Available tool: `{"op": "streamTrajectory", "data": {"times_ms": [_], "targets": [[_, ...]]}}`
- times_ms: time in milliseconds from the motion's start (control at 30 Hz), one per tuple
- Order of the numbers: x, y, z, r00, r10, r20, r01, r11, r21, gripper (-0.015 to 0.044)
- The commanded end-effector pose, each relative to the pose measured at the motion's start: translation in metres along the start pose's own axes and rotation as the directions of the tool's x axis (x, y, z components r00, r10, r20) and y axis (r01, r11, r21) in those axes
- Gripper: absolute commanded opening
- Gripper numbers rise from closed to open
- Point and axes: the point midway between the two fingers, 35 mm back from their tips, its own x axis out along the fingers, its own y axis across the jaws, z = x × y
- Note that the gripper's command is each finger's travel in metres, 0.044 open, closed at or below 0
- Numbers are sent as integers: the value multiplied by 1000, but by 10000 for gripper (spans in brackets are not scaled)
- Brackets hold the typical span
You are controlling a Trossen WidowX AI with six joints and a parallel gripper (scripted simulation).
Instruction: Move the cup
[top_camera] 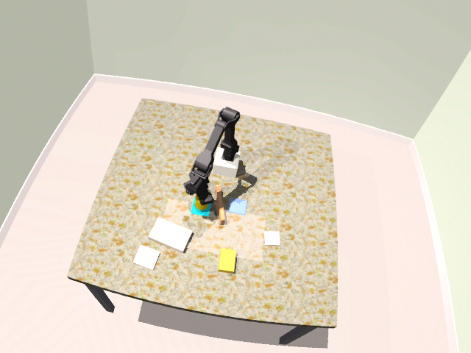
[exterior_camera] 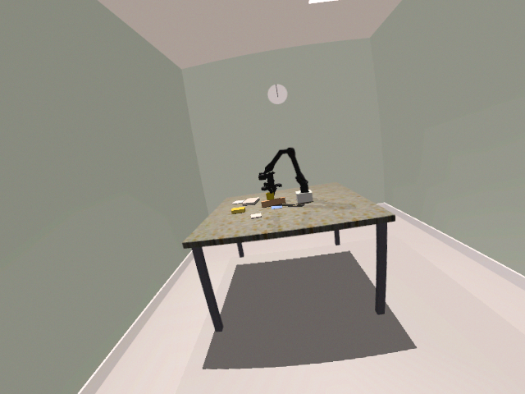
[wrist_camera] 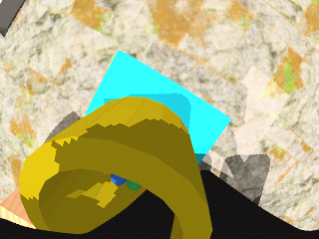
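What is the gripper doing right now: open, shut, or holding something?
Gripper: shut on the yellow cup, held over the cyan pad, marbles inside.

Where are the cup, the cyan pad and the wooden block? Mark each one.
cup [wrist_camera: 143, 142]: wrist view, on its yellow rim.
cyan pad [wrist_camera: 136, 83]: wrist view, on its bare far part.
wooden block [top_camera: 220, 207]: top view, on its long upper face.

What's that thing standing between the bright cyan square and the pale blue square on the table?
A narrow wooden block stands on edge between the cyan pad and the blue pad, like a low wall. The top view shows it best.
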Motion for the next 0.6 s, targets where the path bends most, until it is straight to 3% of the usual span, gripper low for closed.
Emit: {"op": "streamTrajectory", "data": {"times_ms": [0, 567], "targets": [[8, -1, -1, 1000, -1, -4, 1, 1000, -4, 0], [13, -1, -1, 1000, -2, -2, 2, 1000, 0, 0]]}}
